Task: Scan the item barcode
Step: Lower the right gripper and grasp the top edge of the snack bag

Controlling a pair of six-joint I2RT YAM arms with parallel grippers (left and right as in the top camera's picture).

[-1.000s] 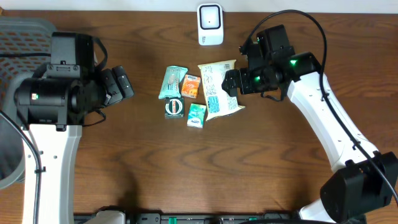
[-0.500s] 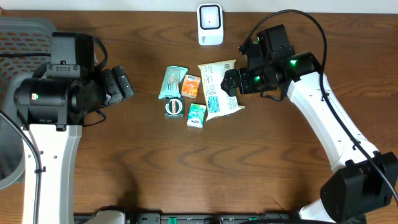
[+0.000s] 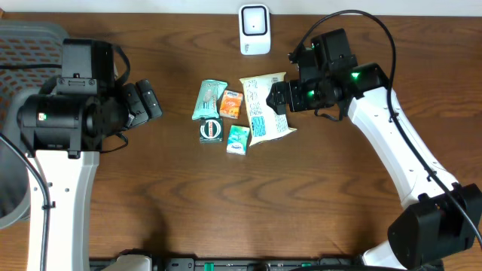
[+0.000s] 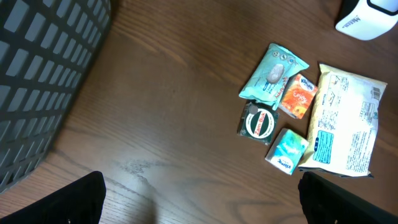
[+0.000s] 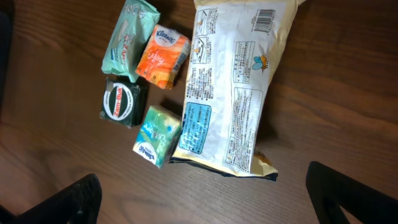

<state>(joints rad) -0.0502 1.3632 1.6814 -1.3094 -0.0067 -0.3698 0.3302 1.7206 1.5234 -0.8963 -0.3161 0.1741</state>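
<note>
lying flat, snack bag just ahead of wide-spread right jaws, untouched

Overhead: straight down on the whole table, far off. Left wrist: tilted down, packet cluster at mid-right of frame, fairly distant. Right wrist: close above that same cluster, shared by all three.

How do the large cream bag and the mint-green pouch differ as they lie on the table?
The cream bag is much larger and wider than the mint-green pouch. The bag lies with its printed text side up, a barcode showing near one end; the pouch shows no barcode. Both lie flat on the table, unheld, with an orange tissue pack between them.
</note>
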